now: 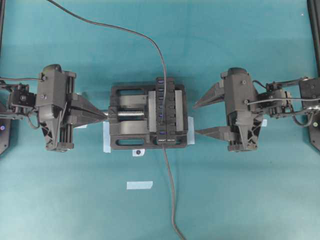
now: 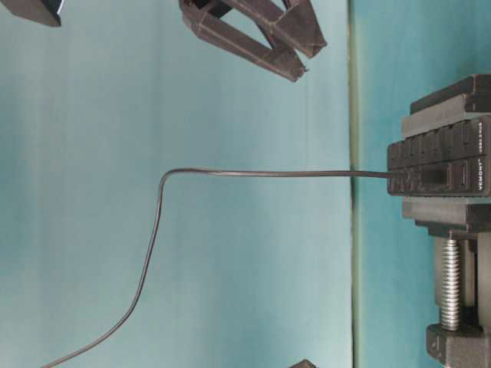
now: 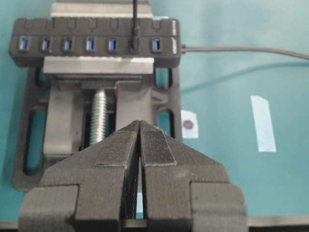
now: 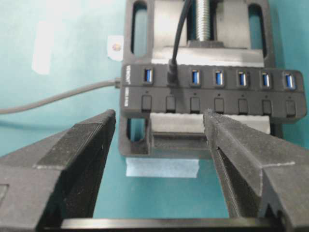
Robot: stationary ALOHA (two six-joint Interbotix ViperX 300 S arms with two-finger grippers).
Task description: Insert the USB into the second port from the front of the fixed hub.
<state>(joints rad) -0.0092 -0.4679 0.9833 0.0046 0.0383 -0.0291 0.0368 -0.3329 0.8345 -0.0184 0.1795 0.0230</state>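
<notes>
Overhead, left to right. My left claw [image 1: 102, 116], fingers together on nothing, sits at nine o'clock of the vise [image 1: 131, 120]. At centre, the fixed hub [image 1: 166, 112] is clamped with its long axis running twelve to six. The USB [image 4: 172, 73] sits seated in the second port, plug pointing down into the hub, cable [image 1: 125, 29] leaving toward twelve. I judge it light and stiff, cable limp; grip the plug body. My right claw [image 1: 206, 118], fingers apart and empty, waits at three.
</notes>
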